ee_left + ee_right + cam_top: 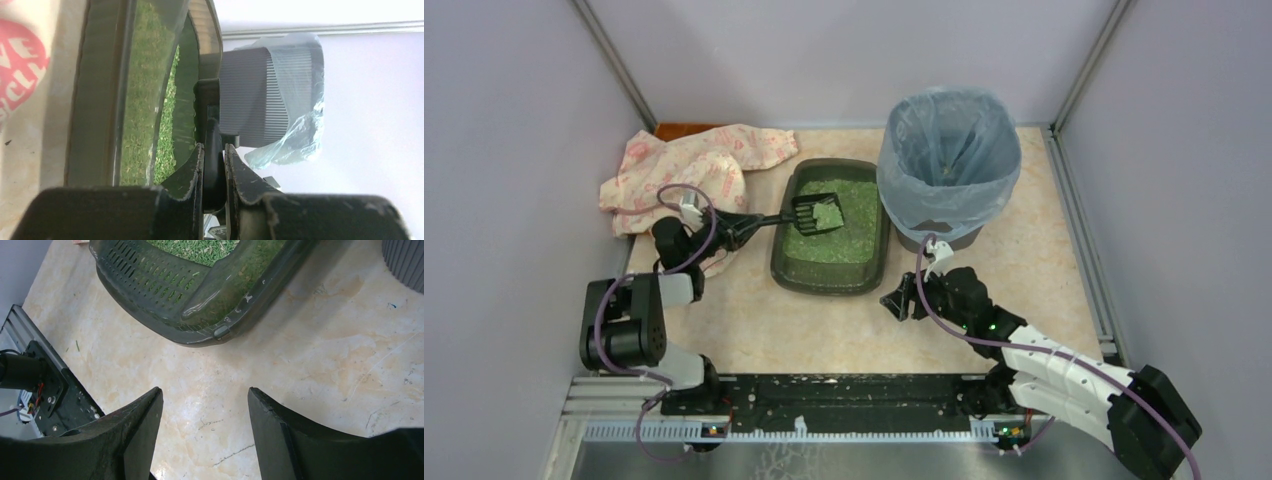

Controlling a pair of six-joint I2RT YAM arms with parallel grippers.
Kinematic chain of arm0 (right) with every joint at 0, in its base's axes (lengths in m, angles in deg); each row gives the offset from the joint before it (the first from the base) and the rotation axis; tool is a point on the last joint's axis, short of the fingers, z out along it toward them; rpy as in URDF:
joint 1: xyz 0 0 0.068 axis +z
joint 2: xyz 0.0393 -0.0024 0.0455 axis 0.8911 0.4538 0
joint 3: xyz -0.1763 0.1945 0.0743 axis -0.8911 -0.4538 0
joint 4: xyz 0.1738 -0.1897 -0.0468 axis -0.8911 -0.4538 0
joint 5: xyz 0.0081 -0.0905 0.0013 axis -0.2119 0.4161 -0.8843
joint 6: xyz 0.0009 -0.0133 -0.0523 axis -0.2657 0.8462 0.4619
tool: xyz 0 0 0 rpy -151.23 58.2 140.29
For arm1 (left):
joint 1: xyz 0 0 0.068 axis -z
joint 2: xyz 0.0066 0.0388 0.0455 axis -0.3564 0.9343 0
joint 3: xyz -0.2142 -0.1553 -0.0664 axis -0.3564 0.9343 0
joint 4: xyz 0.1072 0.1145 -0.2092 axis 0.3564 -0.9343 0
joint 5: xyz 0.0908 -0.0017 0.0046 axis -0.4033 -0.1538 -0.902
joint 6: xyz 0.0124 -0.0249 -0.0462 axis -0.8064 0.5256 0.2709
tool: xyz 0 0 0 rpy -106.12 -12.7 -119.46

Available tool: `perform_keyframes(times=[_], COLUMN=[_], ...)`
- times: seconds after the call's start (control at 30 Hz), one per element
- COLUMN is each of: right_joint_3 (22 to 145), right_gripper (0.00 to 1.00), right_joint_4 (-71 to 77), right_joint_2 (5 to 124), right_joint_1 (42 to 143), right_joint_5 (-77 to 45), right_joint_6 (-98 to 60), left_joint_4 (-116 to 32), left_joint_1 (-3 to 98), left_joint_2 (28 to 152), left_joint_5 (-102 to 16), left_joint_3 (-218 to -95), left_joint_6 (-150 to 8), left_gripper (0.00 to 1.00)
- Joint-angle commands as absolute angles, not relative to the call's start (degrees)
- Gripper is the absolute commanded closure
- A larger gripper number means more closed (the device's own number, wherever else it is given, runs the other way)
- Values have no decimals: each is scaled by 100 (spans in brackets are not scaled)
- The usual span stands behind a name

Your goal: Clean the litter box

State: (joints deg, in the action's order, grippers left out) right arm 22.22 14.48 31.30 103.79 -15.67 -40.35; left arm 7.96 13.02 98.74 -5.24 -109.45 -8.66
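The dark grey-green litter box (786, 268) lies mid-table with green granular litter in it; its rim also shows in the left wrist view (95, 100) and its near corner in the right wrist view (200, 315). My left gripper (729, 228) is shut on the handle of the black slotted scoop (816, 212), whose head carries litter and is held over the left part of the box. The handle stands between my fingers in the left wrist view (215, 150). My right gripper (898, 297) is open and empty, just above the table beside the box's near right corner.
A round grey bin (948, 160) lined with a blue-grey bag stands right of the box, also in the left wrist view (270, 95). A pink-patterned cloth (694, 165) lies at the back left. A metal rail (824, 405) runs along the near edge.
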Motion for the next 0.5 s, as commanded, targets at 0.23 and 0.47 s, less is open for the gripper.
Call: perform_keyframes(times=[0.23,0.47], right_joint_3=[2386,2314], right_gripper=[36,36], right_joint_4=[1454,1461], right_joint_2=[3095,3045], right_joint_1=[10389,10388], right_joint_5=[-1497,-1507], right_joint_6=[-3936,-3983], left_joint_4=[2507,1114], left_joint_1=[1545,1754], left_joint_2=[10441,10079], left_joint_5=[-441,-652], left_joint_3=[-10629,-11009], left_joint_6=[-325,-1223], left_gripper=[100,100])
